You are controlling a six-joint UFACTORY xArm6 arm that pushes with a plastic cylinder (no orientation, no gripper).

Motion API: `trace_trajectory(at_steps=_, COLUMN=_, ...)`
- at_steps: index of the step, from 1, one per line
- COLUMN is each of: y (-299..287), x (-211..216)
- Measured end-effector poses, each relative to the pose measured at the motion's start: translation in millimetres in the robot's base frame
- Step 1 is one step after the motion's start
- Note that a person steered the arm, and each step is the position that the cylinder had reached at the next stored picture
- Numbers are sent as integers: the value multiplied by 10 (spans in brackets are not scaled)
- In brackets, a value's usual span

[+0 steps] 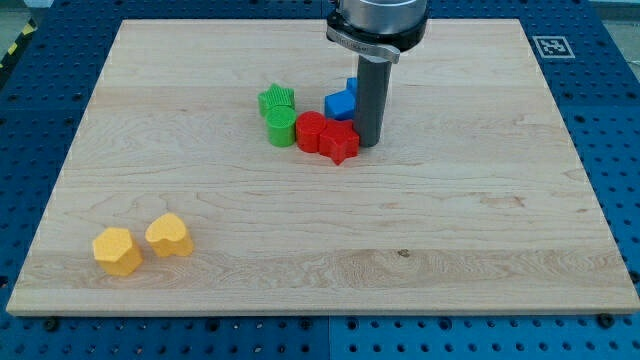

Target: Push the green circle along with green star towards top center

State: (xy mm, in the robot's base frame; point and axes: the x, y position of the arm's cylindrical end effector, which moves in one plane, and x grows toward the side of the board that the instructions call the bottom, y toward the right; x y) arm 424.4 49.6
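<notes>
The green circle (281, 128) sits a little toward the view's top-left of the surface's middle, a short upright cylinder. The green star (276, 100) touches it on the side toward the view's top, so the two green blocks form a small column.

Just to the view's right of the green circle, and touching it or nearly so, is a red circle (310, 131). A red star (339, 142) presses against that red circle's right side. Above the two red blocks lie two blue blocks: a cube and, just behind it, one whose shape is partly hidden by the rod, so I can only call it angular.

My tip (368, 144) stands on the surface right beside the red star's right edge and below the blue blocks, well apart from both green blocks, with the red pair between. The arm has no hand, only the straight dark rod, so there is nothing to clench or release.

Far off near the view's bottom-left corner, two yellow blocks lie side by side: a yellow hexagon-like block (118, 251) and a yellow heart-like block (169, 235).

All rest on the pale wooden surface (480, 230).
</notes>
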Motion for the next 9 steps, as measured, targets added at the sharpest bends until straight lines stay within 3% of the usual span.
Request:
trace_trajectory(at_steps=2, y=130, x=108)
trace_trajectory(at_steps=3, y=196, x=460)
trace_trajectory(at_steps=4, y=-267, x=496)
trace_trajectory(at_steps=5, y=-857, x=430)
trace_trajectory(at_steps=6, y=-949, x=389)
trace_trajectory(at_steps=9, y=-985, x=-368)
